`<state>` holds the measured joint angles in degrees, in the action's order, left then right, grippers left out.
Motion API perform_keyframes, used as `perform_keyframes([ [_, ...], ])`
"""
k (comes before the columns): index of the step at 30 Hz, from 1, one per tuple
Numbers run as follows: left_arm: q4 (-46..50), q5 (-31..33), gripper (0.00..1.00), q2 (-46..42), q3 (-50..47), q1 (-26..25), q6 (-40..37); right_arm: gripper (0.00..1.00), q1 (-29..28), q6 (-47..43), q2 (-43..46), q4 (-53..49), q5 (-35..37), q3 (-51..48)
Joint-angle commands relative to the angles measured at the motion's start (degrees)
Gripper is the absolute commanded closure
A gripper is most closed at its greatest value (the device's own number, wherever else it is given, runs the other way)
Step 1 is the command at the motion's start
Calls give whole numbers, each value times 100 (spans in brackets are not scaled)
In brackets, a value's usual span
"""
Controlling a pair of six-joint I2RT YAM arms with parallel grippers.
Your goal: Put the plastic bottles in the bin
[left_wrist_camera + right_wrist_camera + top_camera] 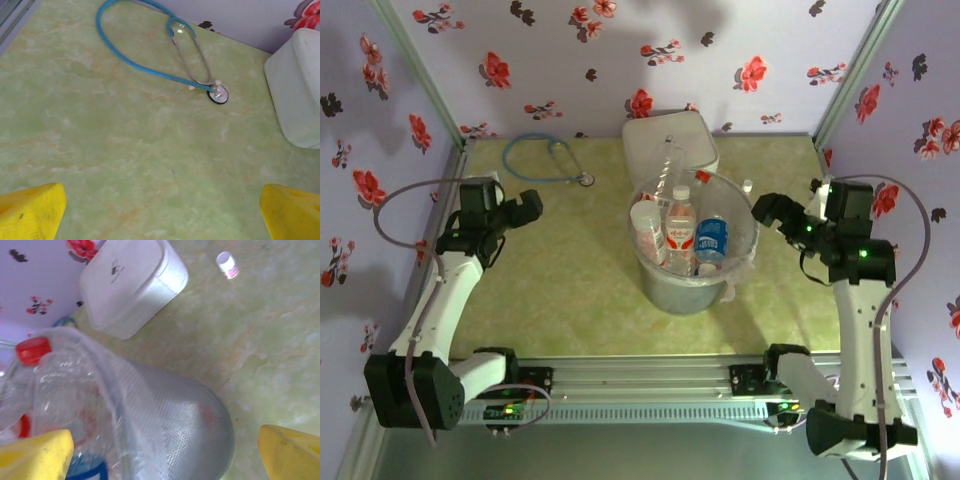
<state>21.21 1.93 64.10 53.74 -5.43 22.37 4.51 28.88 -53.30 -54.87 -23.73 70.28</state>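
Yellow fingertips (30,210) of the left end effector (160,210) sit at the bottom corners of the left wrist view, spread wide apart, with only bare tabletop (125,150) between them. Blue stethoscope (218,94) lies further out, and the white box (297,90) is at the right edge. From the top camera, the left end effector (520,212) hangs over the left part of the tabletop, well apart from the bin (685,295). Right end effector (772,213) is just beside the bin's right rim, fingers apart and gripping nothing. In its wrist view the right end effector (160,455) looks down on the bin wall (175,425) and plastic liner. Bottles are in the bin, roughly upright. I count at least four: red-and-white label (680,232), blue label (712,238), a white-capped one (648,228) on the left, and a clear one at the back left. A red cap (33,350) shows through the liner. The bin stands mid-tabletop with the white box (670,140) right behind it; can't tell if they touch. Small white bottle (226,264) sits loose on the tabletop beyond the bin.
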Motion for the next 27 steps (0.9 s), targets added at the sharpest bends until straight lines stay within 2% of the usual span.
perform_keyframes([
  [1,-98,-26,0,-164,-55,42,108,7,-5,428,6,315,-856,-411],
  [11,-505,9,0,-231,-505,186,276,11,-1179,1076,-221,1329,-626,-841],
  [19,-508,18,0,-277,-618,463,137,12,-1951,1752,-553,2303,-91,-967],
  [27,-539,204,0,-284,-729,912,39,12,-2614,2154,-1548,3687,281,-855],
])
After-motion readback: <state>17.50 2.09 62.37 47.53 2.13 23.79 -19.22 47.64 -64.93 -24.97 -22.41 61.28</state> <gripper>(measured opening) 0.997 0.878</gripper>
